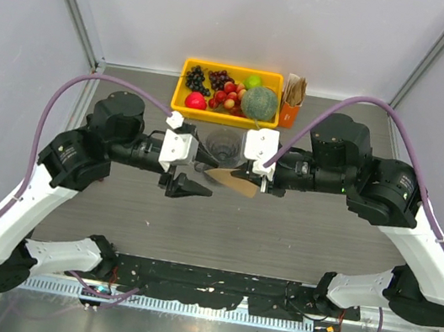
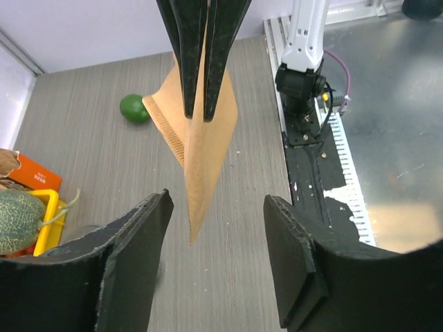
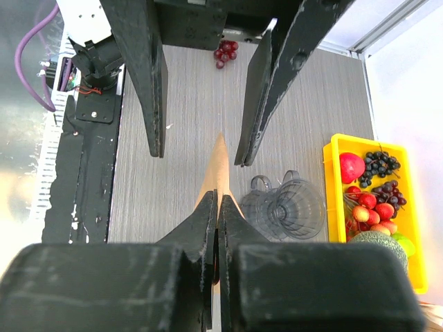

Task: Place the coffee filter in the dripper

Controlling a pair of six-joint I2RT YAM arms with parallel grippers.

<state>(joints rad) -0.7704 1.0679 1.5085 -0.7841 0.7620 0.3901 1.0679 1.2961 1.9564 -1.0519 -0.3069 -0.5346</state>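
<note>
The coffee filter [image 1: 238, 183] [image 2: 204, 138] [image 3: 216, 173] is off the desk, held in the air over its middle, a folded tan paper cone. From my left wrist feed I see its ridged seam edge and its point reaching sideways toward my left pincer. The right pincer [image 1: 236, 173] [image 2: 201, 111] [image 3: 218, 204] has it: the two black fingers are pressed tight together on the paper, with the sheet sandwiched flat between them. The left pincer [image 1: 201, 176] [image 2: 218, 200] [image 3: 201, 155] faces it from the other side with its fingers spread well apart and nothing in them. The tip of the filter sits in the gap between those fingers, and as far as I can see it touches neither. The dripper [image 1: 224, 143] [image 3: 287, 207] stands upright on the desk just beyond the filter, toward the far edge, its smoky ribbed cup showing nothing inside and its small handle turned toward the arms. Behind it, along the far edge, is the yellow tray [image 1: 183, 83] [image 3: 332, 200] of fruit with the green melon [image 1: 260, 102] [image 2: 17, 221] at its right end. An orange box [image 1: 291, 109] [image 2: 28, 173] of brown papers stands just beside the tray. A small green fruit [image 2: 135, 108] lies alone on the desk toward the right side, and a bunch of red grapes [image 3: 225, 52] lies toward the left.
</note>
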